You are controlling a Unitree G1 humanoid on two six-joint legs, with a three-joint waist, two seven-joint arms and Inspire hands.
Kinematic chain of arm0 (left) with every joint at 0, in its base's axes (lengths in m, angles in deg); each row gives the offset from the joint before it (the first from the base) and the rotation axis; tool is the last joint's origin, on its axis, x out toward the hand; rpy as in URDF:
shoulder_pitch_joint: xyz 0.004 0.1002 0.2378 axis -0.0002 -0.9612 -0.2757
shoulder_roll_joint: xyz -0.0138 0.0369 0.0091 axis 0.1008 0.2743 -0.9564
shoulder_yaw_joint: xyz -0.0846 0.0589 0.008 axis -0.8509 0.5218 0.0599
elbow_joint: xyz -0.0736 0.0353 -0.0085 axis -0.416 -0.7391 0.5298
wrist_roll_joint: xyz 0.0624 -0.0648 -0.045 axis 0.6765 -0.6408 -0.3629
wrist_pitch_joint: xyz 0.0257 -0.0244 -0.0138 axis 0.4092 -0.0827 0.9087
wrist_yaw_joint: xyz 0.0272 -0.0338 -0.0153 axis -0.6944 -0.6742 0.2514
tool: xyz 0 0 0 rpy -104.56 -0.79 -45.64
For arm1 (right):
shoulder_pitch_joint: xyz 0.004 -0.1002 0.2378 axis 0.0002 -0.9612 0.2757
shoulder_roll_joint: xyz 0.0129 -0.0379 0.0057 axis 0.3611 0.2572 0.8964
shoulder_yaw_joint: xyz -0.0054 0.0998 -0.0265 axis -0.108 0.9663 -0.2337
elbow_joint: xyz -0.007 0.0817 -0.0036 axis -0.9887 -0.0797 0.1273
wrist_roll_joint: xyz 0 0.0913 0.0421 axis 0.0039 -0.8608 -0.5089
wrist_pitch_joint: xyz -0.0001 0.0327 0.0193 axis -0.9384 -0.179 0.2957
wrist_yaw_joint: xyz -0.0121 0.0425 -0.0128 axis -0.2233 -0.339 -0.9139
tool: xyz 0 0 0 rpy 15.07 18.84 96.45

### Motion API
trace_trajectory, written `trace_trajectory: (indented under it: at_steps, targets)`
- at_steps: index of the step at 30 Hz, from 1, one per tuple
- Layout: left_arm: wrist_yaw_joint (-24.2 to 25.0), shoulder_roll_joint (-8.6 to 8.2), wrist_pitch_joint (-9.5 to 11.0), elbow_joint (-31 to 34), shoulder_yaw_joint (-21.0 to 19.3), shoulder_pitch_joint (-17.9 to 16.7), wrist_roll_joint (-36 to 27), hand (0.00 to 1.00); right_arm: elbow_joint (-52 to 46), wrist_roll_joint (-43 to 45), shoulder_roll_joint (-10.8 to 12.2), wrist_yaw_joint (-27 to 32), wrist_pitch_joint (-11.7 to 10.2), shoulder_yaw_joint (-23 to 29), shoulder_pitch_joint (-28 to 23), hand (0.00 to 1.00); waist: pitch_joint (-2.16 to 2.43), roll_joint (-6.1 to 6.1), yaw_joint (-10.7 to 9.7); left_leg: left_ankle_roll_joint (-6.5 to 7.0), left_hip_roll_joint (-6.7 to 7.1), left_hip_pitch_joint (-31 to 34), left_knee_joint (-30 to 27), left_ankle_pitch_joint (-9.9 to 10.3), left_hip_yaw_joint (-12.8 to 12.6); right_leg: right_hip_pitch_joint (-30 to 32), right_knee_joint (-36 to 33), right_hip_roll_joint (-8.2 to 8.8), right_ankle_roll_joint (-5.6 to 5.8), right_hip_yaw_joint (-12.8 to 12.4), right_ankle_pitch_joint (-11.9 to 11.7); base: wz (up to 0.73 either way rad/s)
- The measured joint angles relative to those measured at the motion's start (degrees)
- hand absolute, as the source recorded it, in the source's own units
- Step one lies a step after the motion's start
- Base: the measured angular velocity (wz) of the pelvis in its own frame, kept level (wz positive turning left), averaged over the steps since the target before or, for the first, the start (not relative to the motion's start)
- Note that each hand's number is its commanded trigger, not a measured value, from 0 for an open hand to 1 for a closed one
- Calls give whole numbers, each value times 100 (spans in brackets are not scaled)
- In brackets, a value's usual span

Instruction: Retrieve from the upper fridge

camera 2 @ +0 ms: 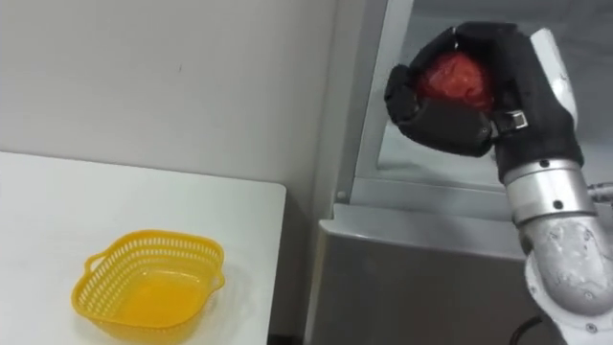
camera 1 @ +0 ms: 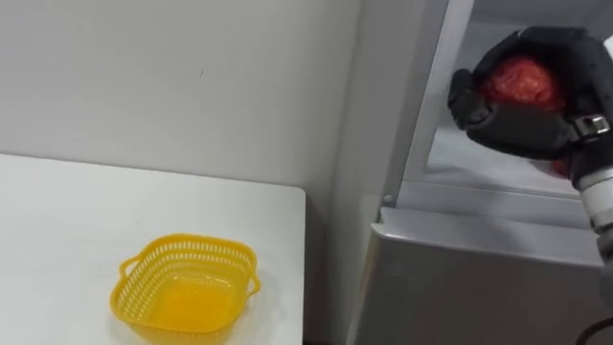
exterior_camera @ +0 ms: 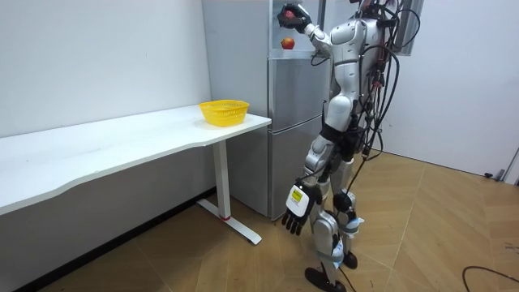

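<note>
Left hand: hangs low at the robot's side in the room view, fingers slack and holding nothing.

Stance: the robot stands upright, close in front of the fridge, with the counter's end on its left.

Basket: yellow, empty and upright, on the white counter near the right edge, the end beside the fridge.

Lower fridge door: shut. Its top edge runs just under the open space above.

Right hand: raised at the mouth of the upper fridge compartment, fingers and thumb wrapped round the red fruit.

Task's thing: the red fruit sits in that grasp, off the shelf and well above the basket.

Second red fruit: rests on the shelf deeper in the compartment, apart from the hand.

Step, as I judge it: the pick looks made. Bringing the fruit out and down is what is left.

Risk, slip: the fruit is round and smooth, and dark fingers hide much of it. How firm the hold is I cannot tell, and a quick swing could roll it free.

Risk, knock: the hand is close to the side of the opening, so pulling out at a slant could catch the knuckles and jar the hold.

Risk, miss: a gap lies between the counter's right edge and the fridge, so an early release would send the fruit down there and not into the basket.
</note>
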State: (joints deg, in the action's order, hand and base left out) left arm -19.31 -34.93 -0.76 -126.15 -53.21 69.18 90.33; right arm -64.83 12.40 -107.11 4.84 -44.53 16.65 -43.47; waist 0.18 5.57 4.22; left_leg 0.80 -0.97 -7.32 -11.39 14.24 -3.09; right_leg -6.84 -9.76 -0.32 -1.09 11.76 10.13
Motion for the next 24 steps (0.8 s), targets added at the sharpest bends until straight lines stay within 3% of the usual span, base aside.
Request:
trace_trajectory:
  at_steps: [4,7,13,17,21,24]
  targets:
    - [-26,-5,121,-2,143,101,0,0,-541,931,359,203,-370,-132,-6,100,26,-109,31,1,6,-14,-1,-1,-12,-3,-1,7,1,10,0,-2]
    - [-23,-5,184,-68,191,168,-11,0,-715,1468,606,223,-584,-307,-6,100,3,-174,46,1,-4,-25,-2,-1,-78,-5,1,0,0,-23,0,-9]
    - [38,-14,261,-309,308,341,-16,0,-924,2058,668,44,-658,-630,-2,100,5,-207,92,1,-15,88,-8,-1,-121,157,-106,-1,-9,-50,-6,-5]
    - [131,5,355,-454,596,354,-4,0,-956,2113,662,-138,-763,-872,3,100,34,-97,119,1,-11,183,-26,-1,-70,207,-114,6,-16,9,-9,5]
    - [162,6,457,-460,684,414,-7,0,-955,2117,661,-269,-818,-1233,2,100,-17,48,318,-12,-28,182,-51,-8,-42,191,-117,6,-16,95,-10,7]
    - [152,84,477,-597,699,563,-4,0,-948,2235,661,-334,-852,-1604,2,100,-46,251,523,-21,-29,208,-41,-14,31,190,-100,1,-16,154,-10,11]
